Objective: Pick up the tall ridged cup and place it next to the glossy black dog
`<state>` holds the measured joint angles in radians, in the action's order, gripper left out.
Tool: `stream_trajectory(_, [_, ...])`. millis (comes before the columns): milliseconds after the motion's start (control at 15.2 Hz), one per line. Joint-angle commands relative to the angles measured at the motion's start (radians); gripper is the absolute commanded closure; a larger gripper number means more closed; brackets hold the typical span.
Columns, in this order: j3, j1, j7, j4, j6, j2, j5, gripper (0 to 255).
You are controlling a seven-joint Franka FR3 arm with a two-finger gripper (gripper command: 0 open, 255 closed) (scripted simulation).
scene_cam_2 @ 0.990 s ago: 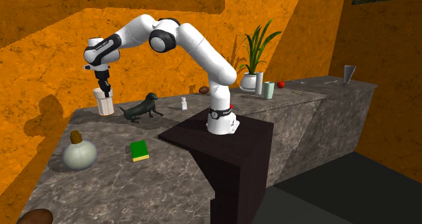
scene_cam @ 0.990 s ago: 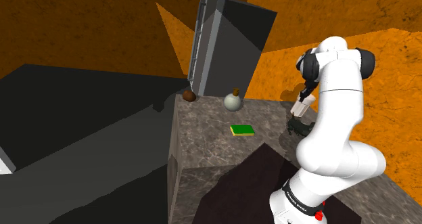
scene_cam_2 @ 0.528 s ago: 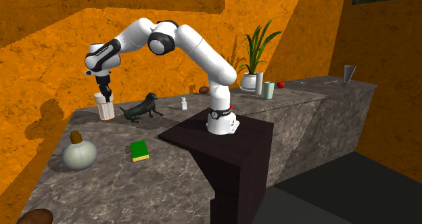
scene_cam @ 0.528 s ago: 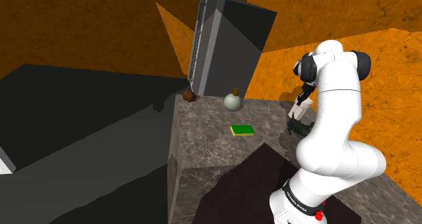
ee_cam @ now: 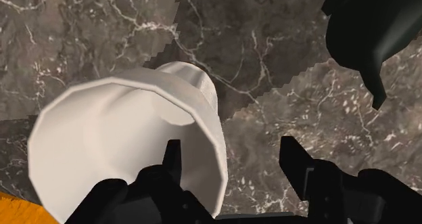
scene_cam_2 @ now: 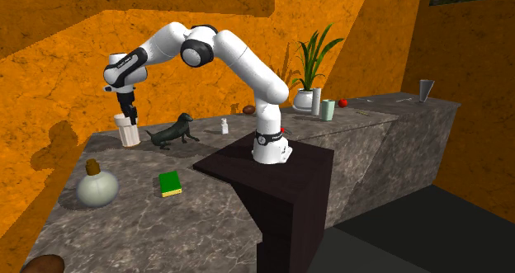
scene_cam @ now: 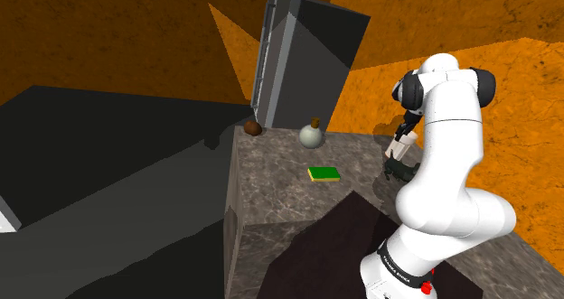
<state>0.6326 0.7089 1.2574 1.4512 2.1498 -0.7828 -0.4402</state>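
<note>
The tall ridged cup (scene_cam_2: 129,134), off-white, stands upright on the marble counter (scene_cam_2: 214,205) near the orange wall. It is just off the second exterior view's left of the glossy black dog (scene_cam_2: 173,133). My gripper (scene_cam_2: 128,115) hangs straight over the cup's rim. In the wrist view the gripper (ee_cam: 233,158) is open: one fingertip (ee_cam: 172,156) lies against the cup (ee_cam: 128,138), the other stands well clear of it over bare marble. The dog (ee_cam: 372,33) shows as a dark shape beyond the fingers. In the shoulder view the cup (scene_cam: 398,148) and the dog (scene_cam: 402,171) peek out beside my arm.
A green book (scene_cam_2: 170,183) and a round corked flask (scene_cam_2: 96,187) lie nearer the counter's front. A small white bottle (scene_cam_2: 224,127) stands beyond the dog. A brown lump (scene_cam: 253,127) sits at the counter's corner by a tall dark cabinet (scene_cam: 303,62). The orange wall is close behind the cup.
The gripper came down with the cup until it stood on the counter beside the dog. In the last half second its fingers have parted and let go of the rim.
</note>
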Motion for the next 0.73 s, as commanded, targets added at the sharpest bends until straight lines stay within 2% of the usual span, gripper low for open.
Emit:
stream_trajectory(0, [0.0, 0.0, 0.0, 0.0, 0.0, 0.0, 0.0, 0])
stream_trajectory(198, [0.0, 0.0, 0.0, 0.0, 0.0, 0.0, 0.0, 0])
stream_trajectory(462, [0.031, -0.023, -0.019, -0.017, -0.08, 0.068, 0.036, 0])
stream_trajectory(660, [0.031, -0.023, -0.019, -0.017, -0.08, 0.068, 0.036, 0])
